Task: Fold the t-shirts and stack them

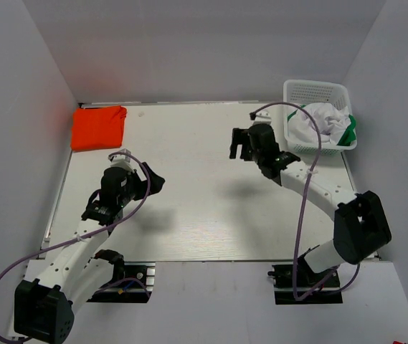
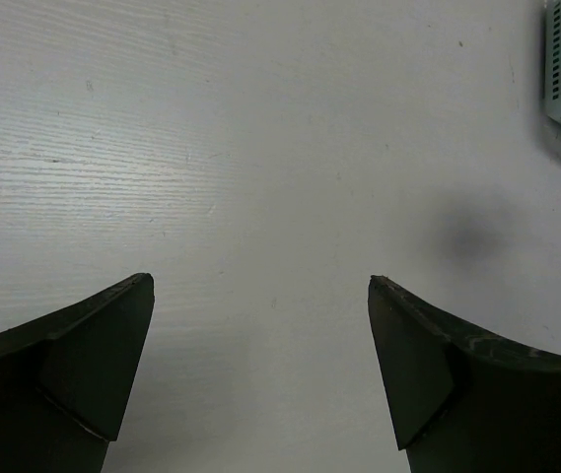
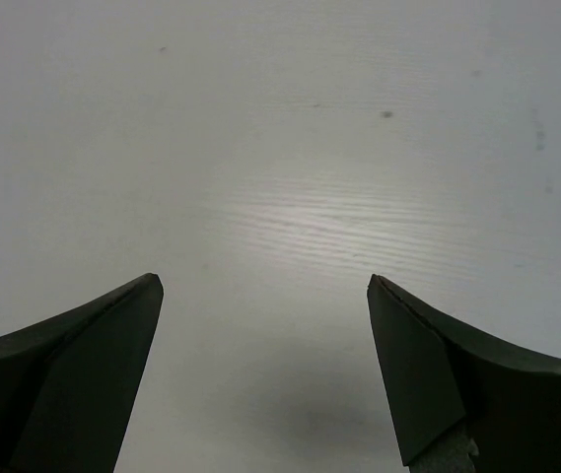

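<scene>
Left gripper (image 1: 155, 182) and right gripper (image 1: 239, 146): both spread, empty. Orange-red t-shirt (image 1: 98, 127) folded at far-left corner. Green t-shirt (image 1: 351, 129) bunched with white cloth (image 1: 323, 122) in mesh basket (image 1: 315, 89), far-right corner. That is just right of your right gripper, so reach with that arm.

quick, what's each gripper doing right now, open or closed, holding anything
Left gripper: open, holding nothing.
Right gripper: open, holding nothing.
</scene>
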`<action>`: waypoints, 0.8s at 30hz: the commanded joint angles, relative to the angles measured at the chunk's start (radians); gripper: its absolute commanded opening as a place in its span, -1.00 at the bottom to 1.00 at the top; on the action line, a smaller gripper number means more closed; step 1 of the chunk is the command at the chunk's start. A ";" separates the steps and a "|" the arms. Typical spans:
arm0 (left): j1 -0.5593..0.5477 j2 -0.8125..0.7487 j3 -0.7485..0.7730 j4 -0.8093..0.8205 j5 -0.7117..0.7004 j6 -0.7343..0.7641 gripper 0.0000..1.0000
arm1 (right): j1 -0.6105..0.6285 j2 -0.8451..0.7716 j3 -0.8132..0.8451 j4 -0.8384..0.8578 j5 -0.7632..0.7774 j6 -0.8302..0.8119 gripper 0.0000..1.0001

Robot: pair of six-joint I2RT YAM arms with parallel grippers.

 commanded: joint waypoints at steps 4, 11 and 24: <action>-0.004 -0.015 -0.011 0.015 -0.010 0.009 0.99 | -0.310 0.099 0.200 -0.201 0.135 0.002 0.81; -0.004 0.019 -0.011 0.024 -0.030 0.018 0.99 | -0.557 0.296 0.488 -0.391 0.170 -0.034 0.81; -0.004 0.146 0.028 0.064 0.001 0.007 0.99 | -0.792 0.568 0.784 -0.422 0.077 -0.115 0.81</action>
